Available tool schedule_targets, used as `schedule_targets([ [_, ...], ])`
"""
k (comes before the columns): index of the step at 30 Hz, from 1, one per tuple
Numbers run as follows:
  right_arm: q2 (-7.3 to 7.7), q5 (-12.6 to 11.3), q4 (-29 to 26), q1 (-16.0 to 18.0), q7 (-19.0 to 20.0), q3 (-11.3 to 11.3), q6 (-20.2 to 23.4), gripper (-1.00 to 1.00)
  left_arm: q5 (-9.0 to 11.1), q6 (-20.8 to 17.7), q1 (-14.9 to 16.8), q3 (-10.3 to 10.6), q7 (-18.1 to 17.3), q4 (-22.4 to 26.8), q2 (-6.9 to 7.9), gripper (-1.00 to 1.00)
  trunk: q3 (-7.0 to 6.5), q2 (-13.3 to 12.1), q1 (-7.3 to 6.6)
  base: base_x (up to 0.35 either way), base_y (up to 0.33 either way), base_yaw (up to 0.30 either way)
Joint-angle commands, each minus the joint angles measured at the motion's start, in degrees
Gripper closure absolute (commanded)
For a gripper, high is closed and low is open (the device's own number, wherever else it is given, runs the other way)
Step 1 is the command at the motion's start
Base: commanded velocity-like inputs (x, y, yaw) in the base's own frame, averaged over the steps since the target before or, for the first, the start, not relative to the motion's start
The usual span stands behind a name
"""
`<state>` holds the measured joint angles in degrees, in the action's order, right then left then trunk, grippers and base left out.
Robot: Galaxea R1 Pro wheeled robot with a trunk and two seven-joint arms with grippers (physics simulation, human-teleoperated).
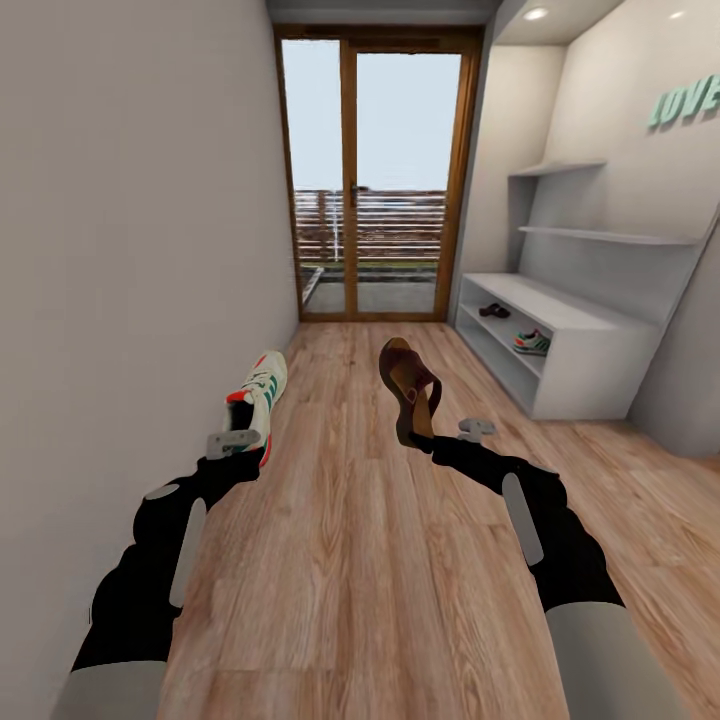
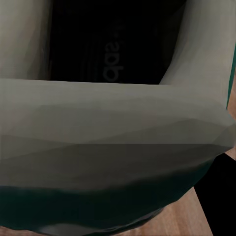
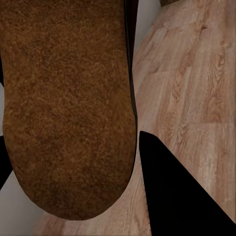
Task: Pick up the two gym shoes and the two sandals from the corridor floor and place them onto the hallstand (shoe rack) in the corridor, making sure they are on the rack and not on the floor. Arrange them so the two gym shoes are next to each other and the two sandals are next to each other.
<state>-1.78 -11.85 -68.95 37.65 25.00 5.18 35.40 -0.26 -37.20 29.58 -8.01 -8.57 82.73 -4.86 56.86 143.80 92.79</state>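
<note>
left wall (image 1: 130,250): plain pale grey, smooth, matte.
left gripper (image 1: 240,442): black fingers clenched on a gym shoe, arm black with grey sleeve.
held gym shoe (image 1: 258,398): white lace-up sneaker, green side stripes, red-orange heel patch, lifted above the floor beside the left wall, toe pointing toward the door. In the left wrist view its pale curved collar (image 2: 113,128) and dark insole with blurred lettering sit right against the camera.
corridor floor (image 1: 340,560): light brown wood planks, visible grain and knots.
glass door (image 1: 372,175): wood frame, slatted railing behind it, at the corridor's far end.
right gripper (image 1: 425,440): fingers grasping a sandal at its lower end; exact pad contact cannot be made out.
held sandal (image 1: 408,385): dark brown-maroon leather, strappy, tan footbed, standing nearly upright, off the floor. In the right wrist view its brown grainy sole (image 3: 69,108) is rounded at one end.
hallstand (image 1: 590,330): pale grey low unit, flat top surface, open shelves, back panel, two staggered upper shelves.
hallstand contents: second sandal (image 1: 494,310) on the open shelf toward the door; second gym shoe (image 1: 533,342) on the same shelf, apart from it, nearer the robot.
right wall: green lettering (image 1: 685,100), partly cut off.
</note>
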Motion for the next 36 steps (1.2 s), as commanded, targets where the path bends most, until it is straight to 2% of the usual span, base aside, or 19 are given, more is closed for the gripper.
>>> schedule_targets([
  [1,-0.06,-0.54,-0.05,0.03,0.05,0.18,0.55,1.00,0.00,-0.33,0.04,-0.17,-0.39,0.06,-0.06,1.00,0.06,0.02,0.02,0.344,0.000,-0.002],
  [27,-0.06,-0.54,-0.02,0.03,0.05,0.18,0.55,1.00,0.00,-0.33,0.04,-0.17,-0.39,0.06,-0.08,1.00,0.06,0.02,0.02,0.344,0.000,0.000],
  [36,-0.06,-0.54,0.00,0.02,0.05,0.18,0.55,1.00,0.00,-0.33,0.04,-0.17,-0.39,0.06,-0.77,1.00,0.06,0.02,0.02,0.344,0.000,0.000],
])
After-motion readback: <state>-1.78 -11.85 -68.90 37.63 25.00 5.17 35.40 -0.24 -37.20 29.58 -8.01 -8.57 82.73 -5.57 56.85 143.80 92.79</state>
